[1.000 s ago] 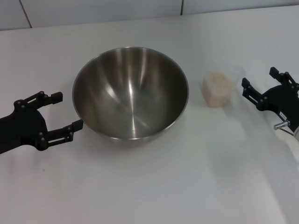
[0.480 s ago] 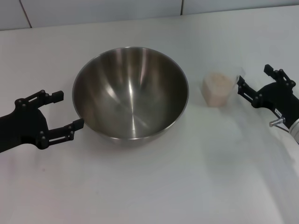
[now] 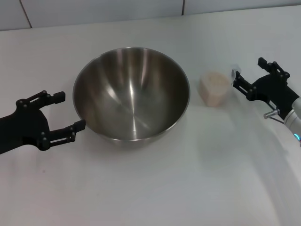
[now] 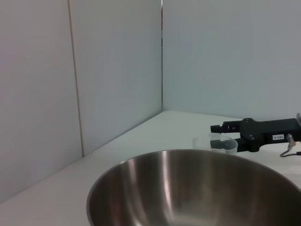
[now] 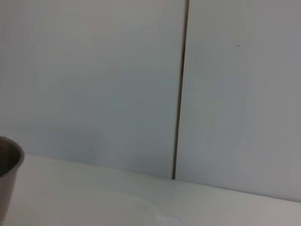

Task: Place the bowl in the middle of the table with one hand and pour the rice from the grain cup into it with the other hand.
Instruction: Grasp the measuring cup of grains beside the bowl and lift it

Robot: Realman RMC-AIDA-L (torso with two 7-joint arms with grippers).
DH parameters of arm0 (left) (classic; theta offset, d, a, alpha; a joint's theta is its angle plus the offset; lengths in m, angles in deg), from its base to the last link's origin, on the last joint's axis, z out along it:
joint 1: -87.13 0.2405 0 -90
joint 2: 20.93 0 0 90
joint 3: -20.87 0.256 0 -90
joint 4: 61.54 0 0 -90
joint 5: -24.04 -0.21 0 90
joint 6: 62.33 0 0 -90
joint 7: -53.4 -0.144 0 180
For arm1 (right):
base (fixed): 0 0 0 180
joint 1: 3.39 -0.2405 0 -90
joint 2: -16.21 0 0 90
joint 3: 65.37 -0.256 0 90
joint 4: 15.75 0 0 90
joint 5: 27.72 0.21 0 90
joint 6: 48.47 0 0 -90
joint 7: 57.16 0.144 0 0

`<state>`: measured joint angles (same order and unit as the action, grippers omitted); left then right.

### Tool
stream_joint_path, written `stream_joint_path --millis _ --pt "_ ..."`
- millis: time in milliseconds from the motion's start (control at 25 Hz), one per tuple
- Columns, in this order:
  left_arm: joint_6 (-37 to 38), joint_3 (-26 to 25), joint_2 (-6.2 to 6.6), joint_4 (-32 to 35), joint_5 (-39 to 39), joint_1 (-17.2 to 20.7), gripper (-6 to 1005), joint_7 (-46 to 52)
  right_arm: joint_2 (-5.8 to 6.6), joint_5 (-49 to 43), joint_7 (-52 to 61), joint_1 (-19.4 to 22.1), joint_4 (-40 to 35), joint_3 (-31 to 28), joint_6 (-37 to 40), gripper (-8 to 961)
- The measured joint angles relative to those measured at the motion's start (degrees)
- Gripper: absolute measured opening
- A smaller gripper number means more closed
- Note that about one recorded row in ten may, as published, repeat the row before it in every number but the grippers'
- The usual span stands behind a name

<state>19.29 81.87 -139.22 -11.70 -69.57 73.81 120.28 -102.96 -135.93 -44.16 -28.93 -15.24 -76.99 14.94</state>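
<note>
The steel bowl (image 3: 131,93) stands upright on the white table (image 3: 155,183), near its middle; it also fills the bottom of the left wrist view (image 4: 197,188). My left gripper (image 3: 60,112) is open just left of the bowl, its near finger close to the bowl's wall. The clear grain cup (image 3: 215,88) full of pale rice (image 3: 214,81) stands right of the bowl. My right gripper (image 3: 247,72) is open, right beside the cup on its right side. The left wrist view shows the cup's rim (image 4: 217,143) and the right gripper (image 4: 221,136) behind the bowl.
A tiled white wall (image 3: 94,12) runs along the table's far edge. The right wrist view shows only wall, table and the bowl's edge (image 5: 9,169).
My right gripper has moved left toward the grain cup and now stands right beside it. The cup has shifted slightly left. The left gripper and the bowl have stayed put.
</note>
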Motion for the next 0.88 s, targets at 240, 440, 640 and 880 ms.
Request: stream_joint_path --millis 240,440,640,880 --pt "0.0 0.5 0.04 0.0 0.0 -0.3 862 0.0 -0.13 -0.5 -2.4 -0.3 0.4 0.2 -0.2 741" --pt "0.0 0.6 0.07 0.0 0.0 -0.3 862 0.0 -0.18 -0.4 -3.5 -0.3 0.9 -0.3 0.1 451" --pt "0.0 0.7 0.09 0.2 -0.1 -0.4 862 0.5 -0.18 -0.4 -3.5 -0.2 0.9 -0.3 0.4 265" --pt "0.1 1.0 0.11 1.4 -0.9 -0.4 862 1.7 -0.18 -0.4 -3.5 0.3 0.9 -0.5 2.4 155"
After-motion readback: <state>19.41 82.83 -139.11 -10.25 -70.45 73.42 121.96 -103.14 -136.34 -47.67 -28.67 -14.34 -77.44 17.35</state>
